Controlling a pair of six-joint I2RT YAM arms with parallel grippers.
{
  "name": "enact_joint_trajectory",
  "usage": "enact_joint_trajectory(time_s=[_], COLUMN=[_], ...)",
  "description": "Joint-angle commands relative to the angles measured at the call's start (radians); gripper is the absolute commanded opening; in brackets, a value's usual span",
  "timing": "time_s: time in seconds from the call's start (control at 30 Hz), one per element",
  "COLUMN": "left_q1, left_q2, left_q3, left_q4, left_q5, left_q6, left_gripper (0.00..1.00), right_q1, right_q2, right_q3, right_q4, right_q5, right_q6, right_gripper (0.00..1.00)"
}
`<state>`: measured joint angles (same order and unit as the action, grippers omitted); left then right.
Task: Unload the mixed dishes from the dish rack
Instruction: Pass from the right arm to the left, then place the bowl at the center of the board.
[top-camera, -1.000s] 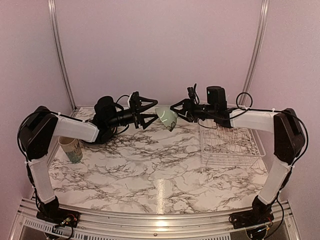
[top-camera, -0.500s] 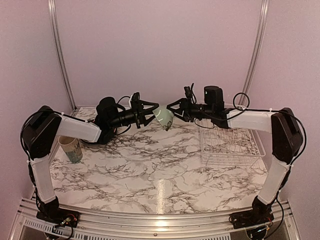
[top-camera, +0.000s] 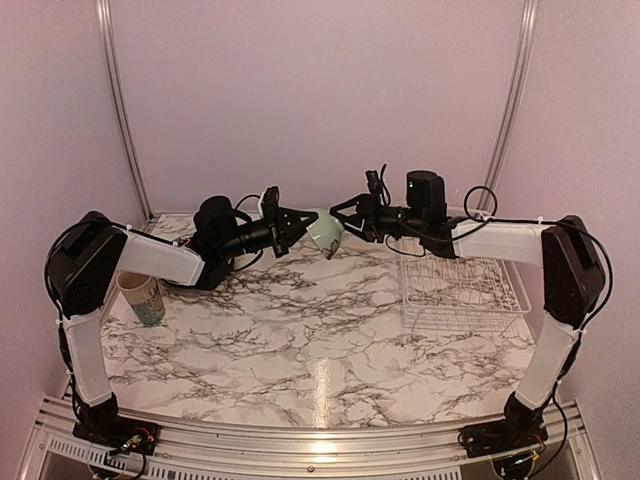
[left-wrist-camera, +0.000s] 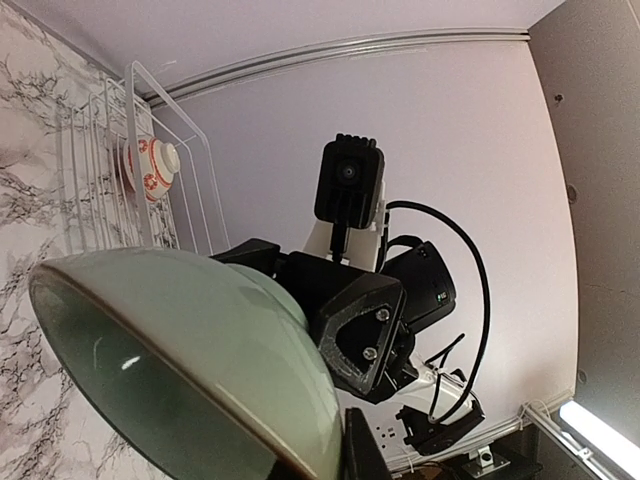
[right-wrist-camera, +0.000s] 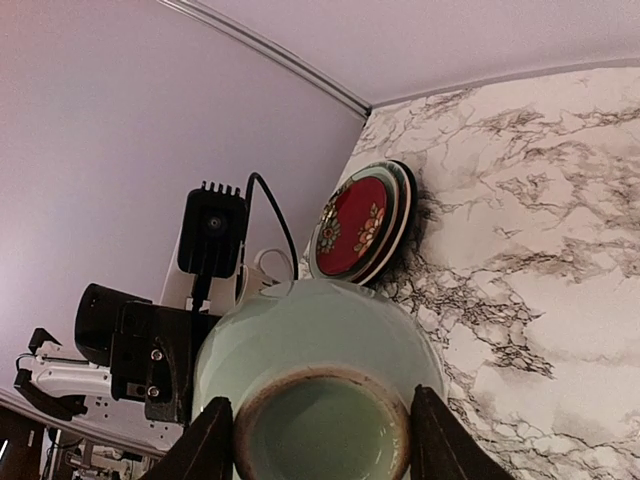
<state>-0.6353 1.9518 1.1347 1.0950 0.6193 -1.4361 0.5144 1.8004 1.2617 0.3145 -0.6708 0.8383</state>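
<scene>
1. Your right fingers (top-camera: 343, 216) are closed on the foot ring of the green bowl (top-camera: 325, 234). The right wrist view shows 1 finger on each side of the foot.
2. The green bowl hangs in the air, tipped on its side, over the far part of the tabletop (top-camera: 300, 330). That is about 12 o'clock from the tabletop's centre. Its mouth faces your left arm.
3. Your left fingers (top-camera: 296, 226) reach the bowl's rim from its 9 o'clock side. In the left wrist view 1 finger shows on each side of the rim. They grip the rim and stand almost closed.
4. The rack (top-camera: 462, 290) sits on the tabletop at 3 o'clock, below your right forearm. The left wrist view shows a small bowl (left-wrist-camera: 152, 168), red and white, among its wires.
5. The mug (top-camera: 142, 298) stands upright at 9 o'clock, beside your left arm.
6. In the right wrist view a stack of plates (right-wrist-camera: 365, 225), a red patterned one on top, rests on the tabletop close to the wall, at 12 o'clock from the green bowl.
</scene>
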Motion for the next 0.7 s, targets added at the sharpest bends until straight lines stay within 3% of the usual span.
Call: enact_joint_trajectory(time_s=[0.0, 0.17, 0.23, 0.33, 0.47, 0.57, 0.67], left_q1=[-0.004, -0.004, -0.003, -0.003, 0.000, 0.002, 0.000], left_q2=[0.013, 0.004, -0.004, -0.033, -0.088, -0.127, -0.144], left_q3=[0.022, 0.015, 0.011, -0.003, -0.006, 0.013, 0.108], left_q4=[0.021, 0.006, -0.016, -0.089, -0.292, -0.477, -0.771], left_q5=[0.003, 0.010, 0.013, 0.010, -0.015, -0.052, -0.128], left_q6=[0.007, 0.025, 0.042, 0.098, 0.251, 0.383, 0.564], left_gripper=[0.00, 0.00, 0.00, 0.00, 0.00, 0.00, 0.00], right_q1=[0.012, 0.012, 0.013, 0.012, 0.008, 0.001, -0.013], right_q2=[0.000, -0.002, -0.010, -0.036, -0.075, -0.098, -0.133], right_q3=[0.028, 0.020, 0.017, 0.010, 0.018, 0.017, 0.000], right_q4=[0.092, 0.080, 0.054, 0.005, -0.133, -0.207, -0.252], right_q5=[-0.005, 0.010, 0.027, 0.072, 0.161, 0.213, 0.264], right_q6=[0.008, -0.015, -0.041, -0.097, -0.204, -0.259, -0.295], right_gripper=[0.27, 0.31, 0.42, 0.70, 0.87, 0.90, 0.91])
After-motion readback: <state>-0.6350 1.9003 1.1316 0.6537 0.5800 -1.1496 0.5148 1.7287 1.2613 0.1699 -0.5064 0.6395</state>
